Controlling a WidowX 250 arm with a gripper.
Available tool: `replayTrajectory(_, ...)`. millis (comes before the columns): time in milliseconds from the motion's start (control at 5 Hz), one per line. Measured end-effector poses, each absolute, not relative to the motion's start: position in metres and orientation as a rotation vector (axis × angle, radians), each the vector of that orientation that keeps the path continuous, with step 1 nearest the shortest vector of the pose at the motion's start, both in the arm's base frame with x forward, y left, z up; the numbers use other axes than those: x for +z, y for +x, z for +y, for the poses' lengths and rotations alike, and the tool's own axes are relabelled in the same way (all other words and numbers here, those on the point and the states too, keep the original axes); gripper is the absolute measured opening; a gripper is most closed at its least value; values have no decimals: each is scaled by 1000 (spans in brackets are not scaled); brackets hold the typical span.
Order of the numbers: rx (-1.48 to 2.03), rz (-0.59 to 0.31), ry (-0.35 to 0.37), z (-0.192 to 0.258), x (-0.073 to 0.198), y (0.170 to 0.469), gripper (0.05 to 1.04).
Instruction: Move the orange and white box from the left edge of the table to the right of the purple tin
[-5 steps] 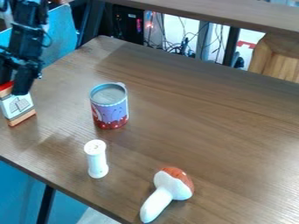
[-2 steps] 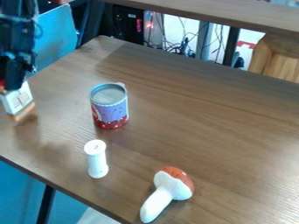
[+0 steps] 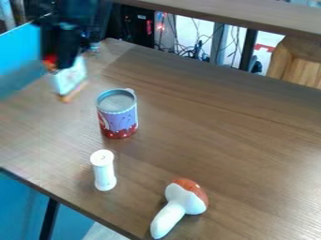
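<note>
- The black gripper [image 3: 58, 64] hangs over the far left part of the brown table [image 3: 244, 126], below the dark arm that comes in from the upper left.
- Its pincer is clamped on a box [image 3: 70, 77] — pale on its broad face, with a tan lower edge and a bit of red up by the grip. The box is tilted, and from here I can't tell whether its bottom meets the wood.
- Nearest to that box, a little toward me and to the right, a round mug [image 3: 118, 115] stands upright. It's purple around the middle, red at the base and grey on top, with a small handle poking out at the back.
- Closer to me, a white spool-like piece [image 3: 103, 171] stands on end, narrow in the middle and wider at both ends, apart from the mug.
- Further right, near the front edge, a toy mushroom [image 3: 182, 204] lies on its side — orange-red cap pointing away, thick white stem toward me.
- Past the far edge there's a tangle of cables [image 3: 185, 49], a black case [image 3: 138, 28] with red lights, and another wooden surface [image 3: 213, 10] above them.
- Blue panels [image 3: 18, 54] show off to the left.
</note>
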State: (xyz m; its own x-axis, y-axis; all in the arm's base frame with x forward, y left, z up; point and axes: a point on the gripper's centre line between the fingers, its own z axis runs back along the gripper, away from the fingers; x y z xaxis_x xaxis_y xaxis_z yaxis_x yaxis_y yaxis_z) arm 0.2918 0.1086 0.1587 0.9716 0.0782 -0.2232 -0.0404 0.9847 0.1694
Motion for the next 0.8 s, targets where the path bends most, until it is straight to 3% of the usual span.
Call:
replayTrajectory(200,26,215,167,58,178,307,380)
replayTrajectory(600,-128,251,165,-21,178,329,380)
replayTrajectory(800,-149,330,170,-26,172,329,380)
